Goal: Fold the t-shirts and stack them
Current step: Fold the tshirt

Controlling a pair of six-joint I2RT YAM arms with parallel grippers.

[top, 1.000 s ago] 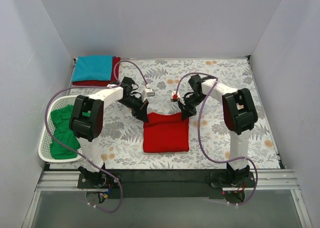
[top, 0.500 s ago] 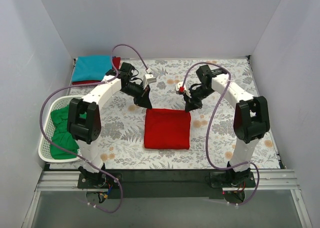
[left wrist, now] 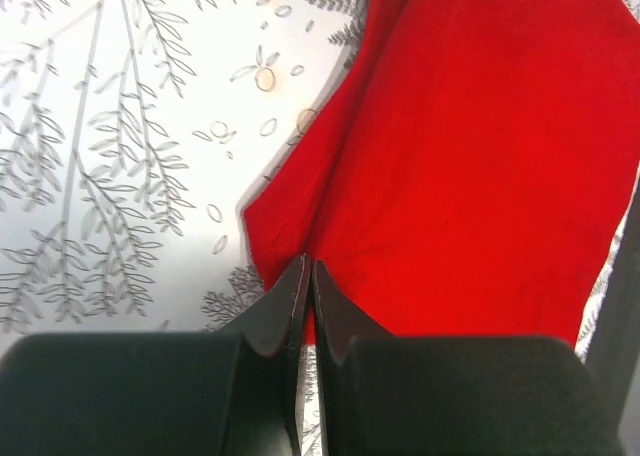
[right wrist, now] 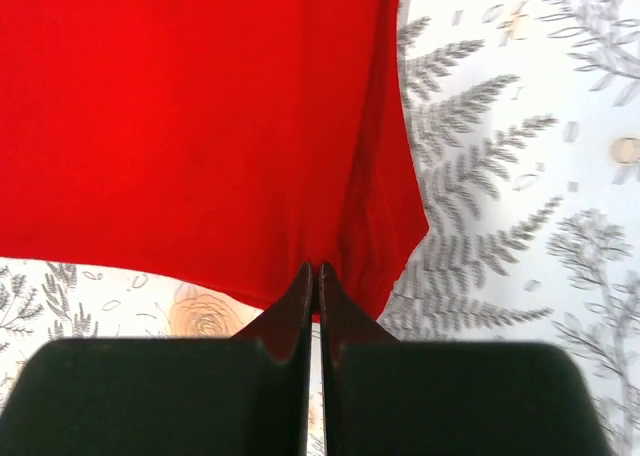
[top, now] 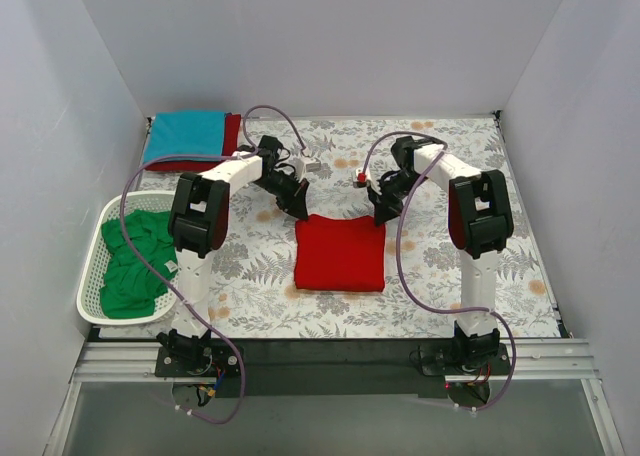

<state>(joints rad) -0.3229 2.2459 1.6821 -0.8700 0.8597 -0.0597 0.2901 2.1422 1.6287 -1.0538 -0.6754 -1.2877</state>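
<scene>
Folded red shirt (top: 340, 254) now flat in the middle, far edge no longer bunched, left gripper (left wrist: 307, 264) and right gripper (right wrist: 315, 268) still clenched on its far corners, white basket (top: 88, 294) holding crumpled green shirt (top: 135, 261), blue shirt (top: 185, 134) stacked on dark red shirt (top: 190, 165).

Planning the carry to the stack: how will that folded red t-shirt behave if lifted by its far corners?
Probably floppy: the red t-shirt is soft cloth, so its middle would likely sag between the left gripper and right gripper. The folded layers showing near both pinched corners might slide apart. It looks light, and won't roll.
</scene>
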